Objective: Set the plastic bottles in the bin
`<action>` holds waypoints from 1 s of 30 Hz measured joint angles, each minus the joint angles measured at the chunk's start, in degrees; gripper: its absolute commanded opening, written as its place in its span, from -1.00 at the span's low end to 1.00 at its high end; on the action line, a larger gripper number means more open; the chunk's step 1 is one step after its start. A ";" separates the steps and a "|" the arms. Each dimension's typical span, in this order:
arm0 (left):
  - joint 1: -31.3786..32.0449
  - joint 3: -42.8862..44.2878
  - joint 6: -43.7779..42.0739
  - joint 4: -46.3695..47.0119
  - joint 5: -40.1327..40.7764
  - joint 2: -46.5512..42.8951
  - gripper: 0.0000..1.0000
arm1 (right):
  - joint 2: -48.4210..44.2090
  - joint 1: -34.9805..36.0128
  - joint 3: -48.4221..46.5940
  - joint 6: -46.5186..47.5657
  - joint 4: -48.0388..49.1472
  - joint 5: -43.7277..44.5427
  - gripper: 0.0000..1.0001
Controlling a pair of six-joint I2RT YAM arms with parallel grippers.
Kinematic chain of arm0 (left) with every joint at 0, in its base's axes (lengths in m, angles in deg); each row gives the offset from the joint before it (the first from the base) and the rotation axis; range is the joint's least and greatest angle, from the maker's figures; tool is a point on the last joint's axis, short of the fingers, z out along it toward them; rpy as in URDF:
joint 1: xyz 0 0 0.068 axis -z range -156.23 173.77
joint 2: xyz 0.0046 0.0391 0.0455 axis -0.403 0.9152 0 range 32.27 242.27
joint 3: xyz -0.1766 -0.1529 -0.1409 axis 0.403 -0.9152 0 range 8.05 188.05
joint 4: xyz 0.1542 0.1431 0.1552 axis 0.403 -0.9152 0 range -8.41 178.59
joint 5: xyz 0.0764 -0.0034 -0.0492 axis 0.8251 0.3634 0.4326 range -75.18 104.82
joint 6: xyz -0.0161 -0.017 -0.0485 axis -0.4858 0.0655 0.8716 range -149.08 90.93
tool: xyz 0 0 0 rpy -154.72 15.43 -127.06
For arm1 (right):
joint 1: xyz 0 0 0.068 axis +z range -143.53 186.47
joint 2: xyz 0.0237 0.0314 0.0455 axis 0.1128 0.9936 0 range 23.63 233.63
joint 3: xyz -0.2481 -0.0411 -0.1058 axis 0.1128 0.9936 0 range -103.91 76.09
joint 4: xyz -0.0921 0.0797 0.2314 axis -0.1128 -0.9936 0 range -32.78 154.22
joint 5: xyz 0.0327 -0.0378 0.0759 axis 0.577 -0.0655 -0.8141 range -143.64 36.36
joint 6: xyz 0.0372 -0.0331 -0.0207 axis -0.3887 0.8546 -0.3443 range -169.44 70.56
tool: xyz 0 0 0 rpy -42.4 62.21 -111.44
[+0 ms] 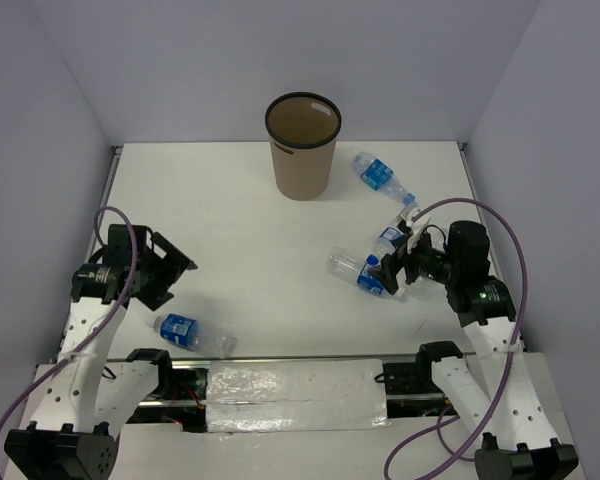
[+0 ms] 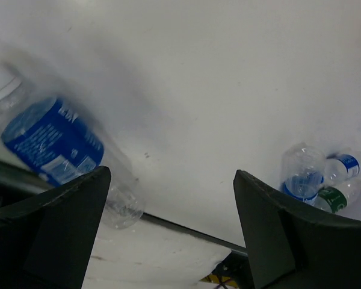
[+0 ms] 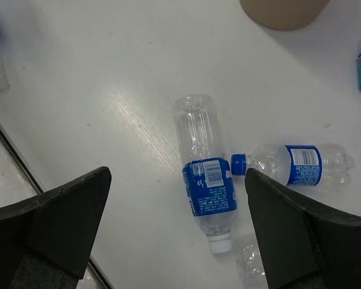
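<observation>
Five bottles (image 1: 177, 329) (all flat) outside bin (image 1: 302, 168)

Robotics lab test cell: white tabletop (image 1: 250, 250) boxed by plain pale walls (image 1: 180, 60) top and sides, robot arms (image 1: 85, 335) bolted along bottom edge, purple cables (image 1: 523, 285) looping.

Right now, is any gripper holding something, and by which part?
Nothing is held: left gripper and right gripper show open, empty jaws; the small clear plastic bottles lie free.

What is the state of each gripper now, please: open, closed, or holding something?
Left gripper: jaws open, holding nothing.
Right gripper: jaws open, holding nothing.
</observation>
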State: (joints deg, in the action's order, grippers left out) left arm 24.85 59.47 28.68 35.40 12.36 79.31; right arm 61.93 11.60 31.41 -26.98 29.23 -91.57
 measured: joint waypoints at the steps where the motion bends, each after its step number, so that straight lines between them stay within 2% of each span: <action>1: 0.50 -0.07 1.49 -3.21 1.44 0.17 0.92 | -0.22 0.24 0.00 0.04 -0.22 -0.07 1.00; 10: 4.98 -0.09 11.19 -19.41 7.02 -1.18 0.84 | -3.54 0.48 0.00 -0.02 -0.17 -0.22 1.00; 17: 14.60 -4.72 19.96 -22.12 7.34 -0.02 0.86 | -3.91 1.09 0.00 -0.04 -0.15 -0.39 1.00; 23: 24.33 -6.73 28.00 -19.93 8.61 8.07 0.89 | -5.60 1.38 0.00 -0.02 -0.15 -0.57 1.00; 30: 25.73 -11.69 31.08 -10.29 10.10 13.49 0.80 | -7.13 1.38 0.00 -0.02 -0.15 -0.76 1.00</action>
State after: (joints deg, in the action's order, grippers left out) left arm 50.58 47.77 59.76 25.10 22.46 92.80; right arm 54.81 12.98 31.41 -27.00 29.08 -92.34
